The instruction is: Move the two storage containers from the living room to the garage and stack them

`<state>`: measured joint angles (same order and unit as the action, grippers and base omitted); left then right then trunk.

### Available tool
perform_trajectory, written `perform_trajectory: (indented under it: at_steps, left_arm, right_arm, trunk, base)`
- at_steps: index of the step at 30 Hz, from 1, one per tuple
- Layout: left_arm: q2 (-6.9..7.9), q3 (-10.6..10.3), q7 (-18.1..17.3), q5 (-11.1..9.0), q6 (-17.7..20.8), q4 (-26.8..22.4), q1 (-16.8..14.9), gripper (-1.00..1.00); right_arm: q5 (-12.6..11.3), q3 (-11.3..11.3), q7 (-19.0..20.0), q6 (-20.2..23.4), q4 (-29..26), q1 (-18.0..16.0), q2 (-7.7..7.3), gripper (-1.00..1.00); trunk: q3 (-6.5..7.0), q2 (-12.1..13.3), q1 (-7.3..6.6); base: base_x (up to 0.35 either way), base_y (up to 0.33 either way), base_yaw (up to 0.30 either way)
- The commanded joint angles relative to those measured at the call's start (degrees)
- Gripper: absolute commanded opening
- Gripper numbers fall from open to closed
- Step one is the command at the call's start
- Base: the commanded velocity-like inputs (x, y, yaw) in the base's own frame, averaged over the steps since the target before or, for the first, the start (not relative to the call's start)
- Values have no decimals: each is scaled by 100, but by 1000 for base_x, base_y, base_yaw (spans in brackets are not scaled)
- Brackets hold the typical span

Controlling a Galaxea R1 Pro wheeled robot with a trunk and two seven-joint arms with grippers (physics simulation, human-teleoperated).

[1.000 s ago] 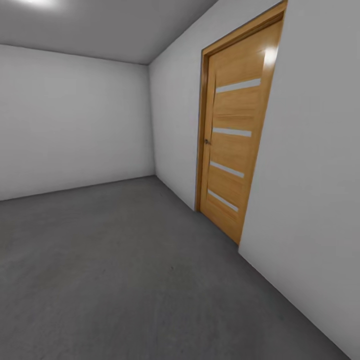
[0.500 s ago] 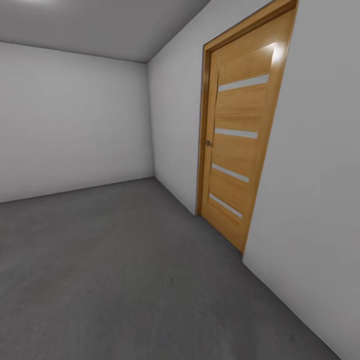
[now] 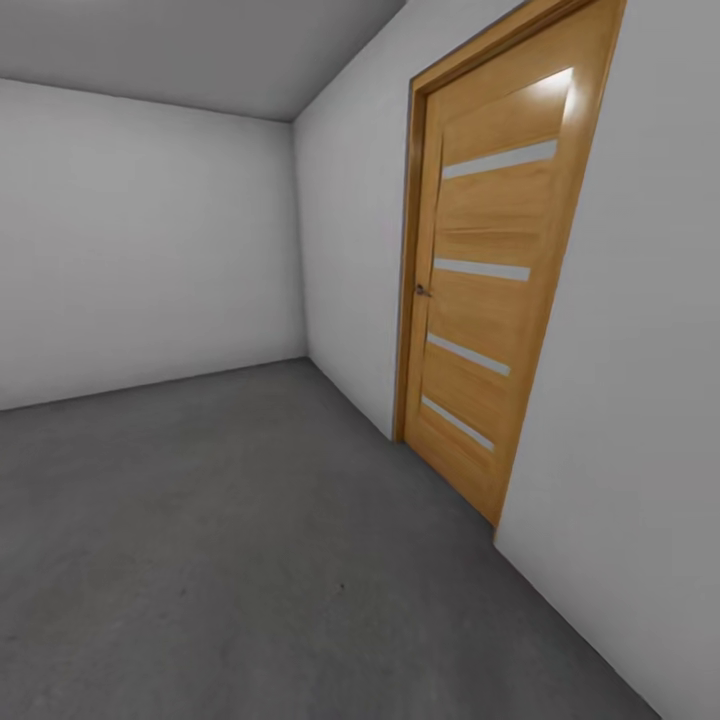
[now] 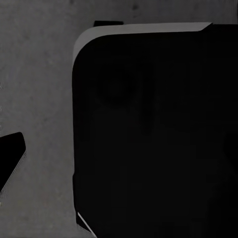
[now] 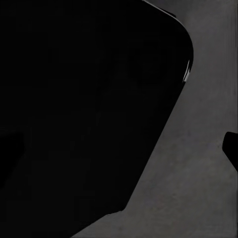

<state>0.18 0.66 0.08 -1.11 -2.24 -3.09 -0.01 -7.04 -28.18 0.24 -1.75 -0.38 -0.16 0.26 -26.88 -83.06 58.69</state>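
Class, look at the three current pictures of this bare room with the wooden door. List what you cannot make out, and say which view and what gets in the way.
1. Head view: the top of the door is cut off by the upper edge.
2. Left wrist view: a large black body hides much of the grey floor; the gripper's state cannot be told.
3. Right wrist view: a black shape does the same there.

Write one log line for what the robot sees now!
place: garage | ahead: grey floor, white walls | right: shut wooden door | bins: unseen
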Motion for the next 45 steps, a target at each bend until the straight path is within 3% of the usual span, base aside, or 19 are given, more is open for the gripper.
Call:
perform_trajectory:
  at_steps: [1, 11, 45]
  left_arm:
    - [0, 5, 2, -12, -13, -2, 0, 100]
    - [8, -3, 1, -272, -13, -3, 0, 100]
    - [9, -4, 1, -293, -13, -2, -4, 100]
  right_arm:
    - [-60, -47, 2, -18, 3, -2, 0, 100]
    - [-60, -47, 2, -18, 3, -1, 0, 100]
    - [-60, -47, 2, -18, 3, -1, 0, 100]
  trunk:
    - [-4, -2, 3]
    - [-4, -2, 3]
    - [-4, -2, 3]
  base:
    - [323, 0, 0]
    - [323, 59, 0]
    - [323, 72, 0]
